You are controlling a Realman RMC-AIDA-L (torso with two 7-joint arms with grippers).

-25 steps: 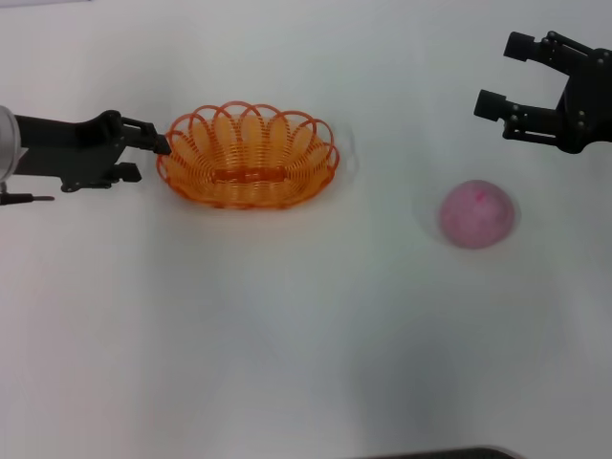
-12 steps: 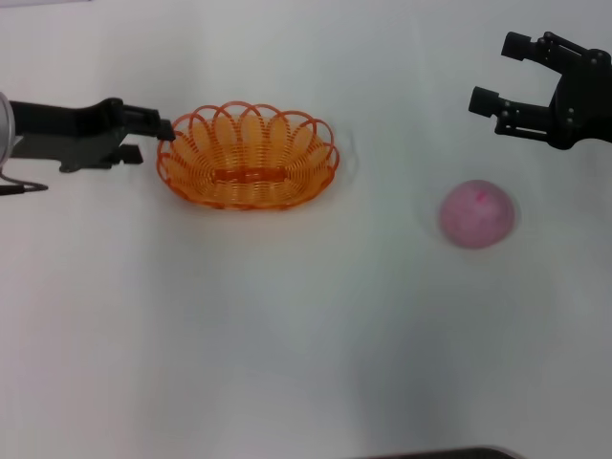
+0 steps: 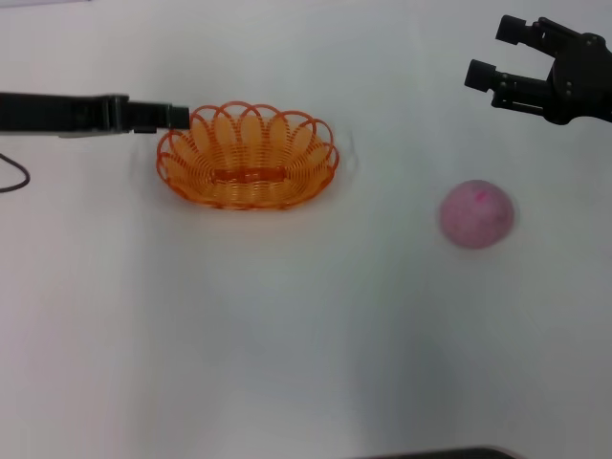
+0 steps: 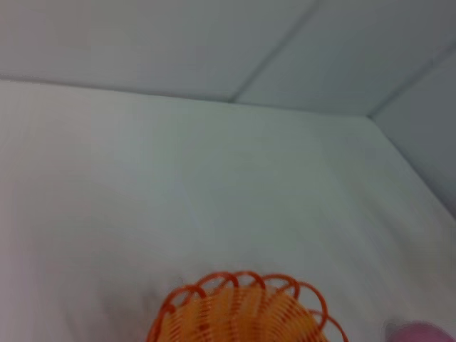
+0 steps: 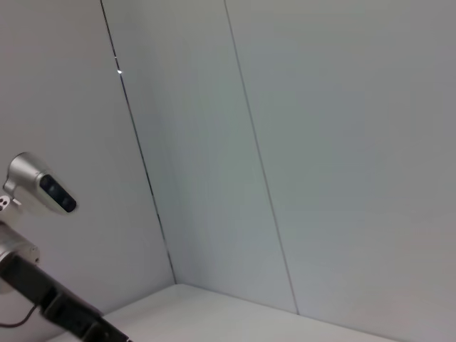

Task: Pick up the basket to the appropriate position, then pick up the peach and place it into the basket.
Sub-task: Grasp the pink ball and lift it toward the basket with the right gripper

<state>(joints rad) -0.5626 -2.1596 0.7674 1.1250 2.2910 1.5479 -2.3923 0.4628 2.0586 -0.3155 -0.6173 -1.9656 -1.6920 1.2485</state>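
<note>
- Head view: the basket point(image 3: 248, 158) sat on the white table point(image 3: 287, 335), left of centre, upright and with nothing in it. The left gripper point(image 3: 175, 117) reached in level from the left, its tip over the basket's far-left rim; whether its fingers were spread or closed on the wire I could not tell. The peach point(image 3: 476, 213) lay well apart to the right, resting on the table untouched. The right gripper point(image 3: 491, 54) hovered beyond and above the peach, its fingers spread wide and holding nothing.
- Left wrist view: only the basket's scalloped rim point(image 4: 242, 308) and a sliver of the peach point(image 4: 425, 332) showed, with the bare table point(image 4: 214, 178) beyond. The gripper's own fingers were out of sight, so the grip could not be confirmed here.
- Right wrist view: the camera faced the wall panels point(image 5: 299, 142), with the left arm point(image 5: 43, 285) far off at one corner; neither basket nor peach appeared.
- Judgement on the step in hand, taking up the basket: the fingers should straddle one rim loop squarely before closing, since the looped wire looks light and liable to slide or tip if nudged sideways. A lift would want to be gentle and level, and the basket set down nearer the peach, within easy reach of the right arm.
</note>
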